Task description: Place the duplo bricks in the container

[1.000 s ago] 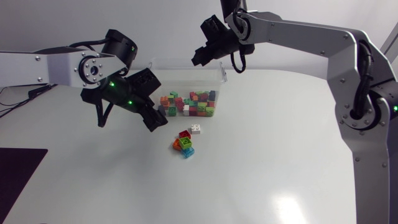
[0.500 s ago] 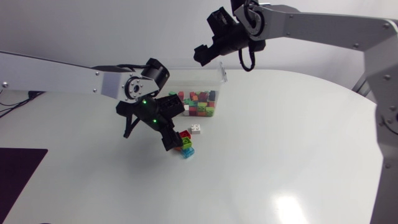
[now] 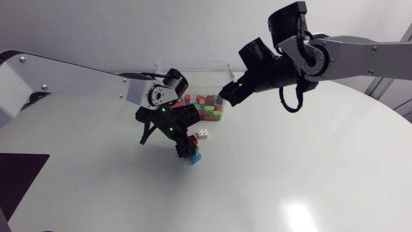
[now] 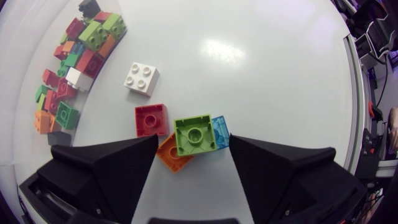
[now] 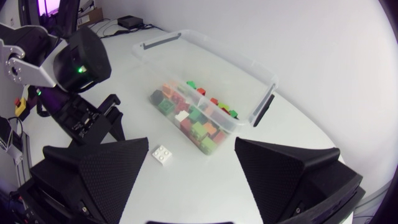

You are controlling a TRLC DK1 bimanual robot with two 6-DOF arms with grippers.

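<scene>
Four loose duplo bricks lie in a tight cluster on the white table (image 3: 309,167). In the left wrist view the left gripper (image 3: 186,147) is released, with its two fingers spread wide. The green brick (image 4: 194,134) sits between the fingertips, the orange brick (image 4: 173,154) and the blue brick (image 4: 221,132) touch it on either side, and the red brick (image 4: 151,119) is just ahead. We cannot tell if the fingers touch any brick.

From above, the cluster is at about 6 o'clock of the clear container (image 5: 224,53), near it but outside. One white brick (image 4: 140,78) lies apart, at 1 o'clock of the cluster, between it and the container. Many coloured bricks (image 3: 206,109) are already inside the container, along its near wall.

Our right gripper (image 3: 228,96) hangs at 3 o'clock of the container, also spread open and holding nothing.
</scene>
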